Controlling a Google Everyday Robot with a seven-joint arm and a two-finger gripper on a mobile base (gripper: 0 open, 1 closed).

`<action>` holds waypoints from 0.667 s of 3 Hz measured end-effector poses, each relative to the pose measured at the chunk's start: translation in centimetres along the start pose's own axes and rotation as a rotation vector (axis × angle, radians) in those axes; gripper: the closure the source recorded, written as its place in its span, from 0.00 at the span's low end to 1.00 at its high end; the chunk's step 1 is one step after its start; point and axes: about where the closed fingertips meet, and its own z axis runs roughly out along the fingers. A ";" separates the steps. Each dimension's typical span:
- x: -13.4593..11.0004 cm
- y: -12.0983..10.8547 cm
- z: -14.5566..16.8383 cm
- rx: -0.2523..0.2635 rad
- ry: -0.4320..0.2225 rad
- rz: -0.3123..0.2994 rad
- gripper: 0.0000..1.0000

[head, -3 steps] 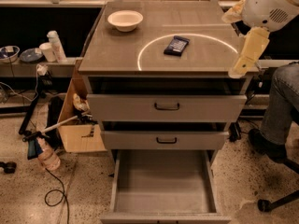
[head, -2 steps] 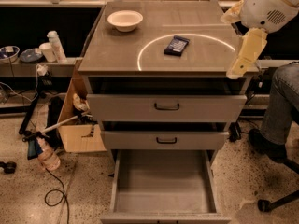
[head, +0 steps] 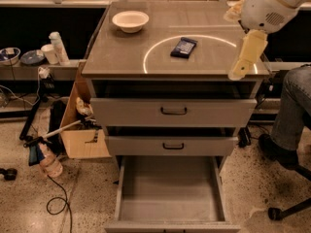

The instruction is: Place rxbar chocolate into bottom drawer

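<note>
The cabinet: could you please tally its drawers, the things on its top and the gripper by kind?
Drawers: 3 (bottom drawer pulled out, two upper drawers)
white bowl: 1
rxbar chocolate: 1
gripper: 1, above the right front corner of the cabinet top
Total: 6

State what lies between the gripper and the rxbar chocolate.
In the camera view, only bare cabinet top, crossed by a bright ring, separates the rxbar chocolate from the gripper at the top's front edge.
</note>
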 end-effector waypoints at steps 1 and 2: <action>-1.6 -5.0 2.0 0.033 0.001 -0.048 0.00; -2.1 -5.5 2.6 0.033 -0.008 -0.059 0.00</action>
